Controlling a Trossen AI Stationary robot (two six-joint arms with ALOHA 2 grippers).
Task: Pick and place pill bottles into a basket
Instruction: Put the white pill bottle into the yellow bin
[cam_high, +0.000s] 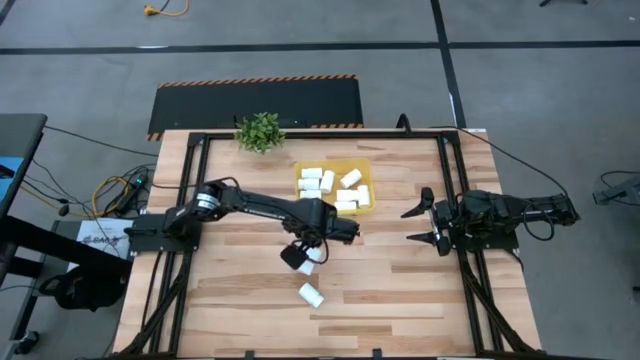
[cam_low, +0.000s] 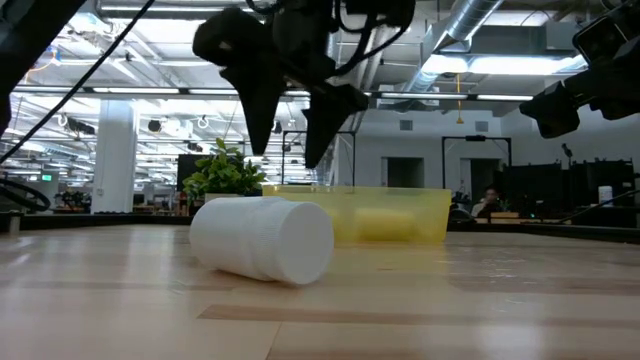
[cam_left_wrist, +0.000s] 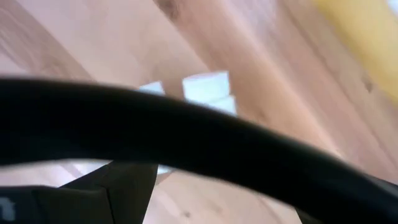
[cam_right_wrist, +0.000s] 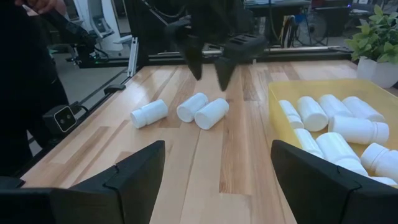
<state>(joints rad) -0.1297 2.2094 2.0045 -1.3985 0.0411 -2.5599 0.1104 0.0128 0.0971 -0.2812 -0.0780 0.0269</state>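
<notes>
Hovering left end effector (cam_right_wrist: 207, 67) over loose pill bottles (cam_right_wrist: 202, 112) on surface (cam_high: 400, 290), near basket (cam_high: 360, 163); fingers apart, holding nothing. We guess bottles light, hard, smooth, roll easily. We pinch middle of round side. Right end effector (cam_high: 425, 226) waits beside basket, fingers apart, empty.

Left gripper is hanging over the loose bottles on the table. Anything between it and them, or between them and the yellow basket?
Nothing visible blocks either path. The left gripper hangs open above two pill bottles lying side by side, with only air below it. Bare table runs from them to the basket. The right gripper waits open at the right side.
</notes>
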